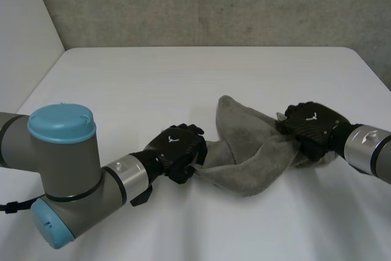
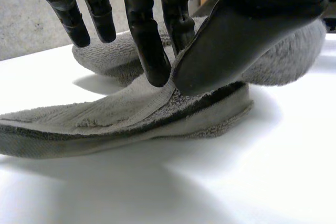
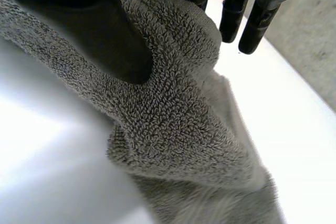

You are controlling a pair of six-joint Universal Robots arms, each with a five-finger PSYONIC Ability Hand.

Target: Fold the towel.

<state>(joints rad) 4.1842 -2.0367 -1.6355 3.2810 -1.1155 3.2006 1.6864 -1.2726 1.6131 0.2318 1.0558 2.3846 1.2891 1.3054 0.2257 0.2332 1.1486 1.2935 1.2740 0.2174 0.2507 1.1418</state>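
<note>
Head view: showing a grey towel (image 1: 250,163) lying bunched and twisted on the white tabletop (image 1: 183,77), at about 4 o'clock from its middle, stretching between both hands. Clamping the towel's 9 o'clock end with the left hand (image 1: 178,150), fingers curling down round the cloth. Holding the 3 o'clock end with the right hand (image 1: 313,125), a rounded fold of towel rising toward 10 o'clock of it. Reaching in from 8 o'clock with the left arm (image 1: 67,169) and from 4 o'clock with the right arm (image 1: 369,151).

Left wrist view: pinching a hemmed edge of the towel (image 2: 131,116) between the thumb (image 2: 236,45) and a fingertip, with the other fingers (image 2: 100,19) hanging straighter just above the cloth. Resting flat on the tabletop under the palm, with a hump of towel bulging beyond the fingertips.

Right wrist view: pressing the thumb (image 3: 110,40) into the looped pile, with the towel (image 3: 173,129) wrapping over it and being trapped against the fingers behind. Leaving some fingers (image 3: 252,24) clear of the cloth. Hanging from that grip down to the tabletop in a crumpled heap.
</note>
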